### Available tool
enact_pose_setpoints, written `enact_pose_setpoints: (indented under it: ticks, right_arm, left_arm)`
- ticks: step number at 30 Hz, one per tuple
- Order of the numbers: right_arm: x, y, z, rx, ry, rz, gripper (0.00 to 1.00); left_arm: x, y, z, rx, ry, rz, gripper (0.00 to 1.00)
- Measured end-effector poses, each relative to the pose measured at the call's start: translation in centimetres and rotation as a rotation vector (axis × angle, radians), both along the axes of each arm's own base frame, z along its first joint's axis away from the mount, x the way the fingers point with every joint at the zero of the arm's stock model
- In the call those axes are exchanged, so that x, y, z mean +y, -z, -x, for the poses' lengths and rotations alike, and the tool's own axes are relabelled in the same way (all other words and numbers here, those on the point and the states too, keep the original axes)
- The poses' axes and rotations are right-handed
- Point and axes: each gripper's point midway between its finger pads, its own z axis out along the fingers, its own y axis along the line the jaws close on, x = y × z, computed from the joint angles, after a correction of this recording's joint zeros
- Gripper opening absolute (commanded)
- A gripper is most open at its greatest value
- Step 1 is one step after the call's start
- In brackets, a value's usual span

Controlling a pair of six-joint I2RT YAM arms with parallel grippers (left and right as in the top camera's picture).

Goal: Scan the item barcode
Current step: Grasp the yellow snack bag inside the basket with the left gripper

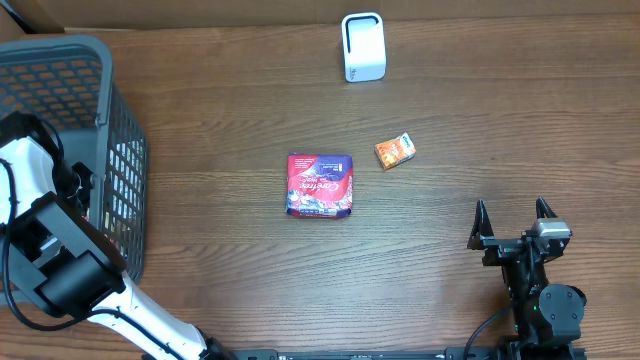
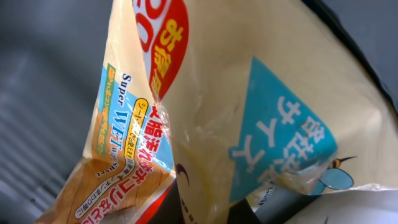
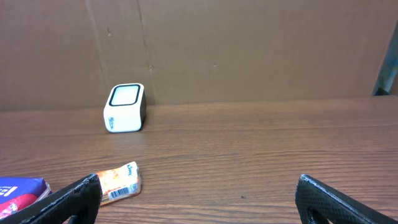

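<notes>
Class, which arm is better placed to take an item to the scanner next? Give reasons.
Left arm: reaching into the basket, shut on a yellow packet. The right fingers stand open, empty.

Mock shop checkout: grey basket [image 1: 128, 160], barcode scanner [image 1: 363, 47], wooden table [image 1: 220, 100], cardboard backdrop [image 3: 249, 50].

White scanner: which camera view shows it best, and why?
Right wrist: the scanner stands unobstructed, its window in plain sight. Overhead shows it small, from above. Left wrist shows none of it; a yellow packet fills that view.
</notes>
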Motion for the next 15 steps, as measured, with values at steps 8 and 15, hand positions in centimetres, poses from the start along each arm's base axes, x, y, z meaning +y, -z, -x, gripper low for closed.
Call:
enact_pose_setpoints:
  ticks: [8,15]
  right_arm:
    - [0.0,0.0,0.0,0.000,0.000,0.000,1.00]
    - [0.0,0.0,0.0,0.000,0.000,0.001,1.00]
  left_arm:
    - [-1.1,-2.6,0.1,0.030,0.000,0.084,0.04]
    - [0.6,-12.8,-4.5,-0.207,0.016,0.002,0.04]
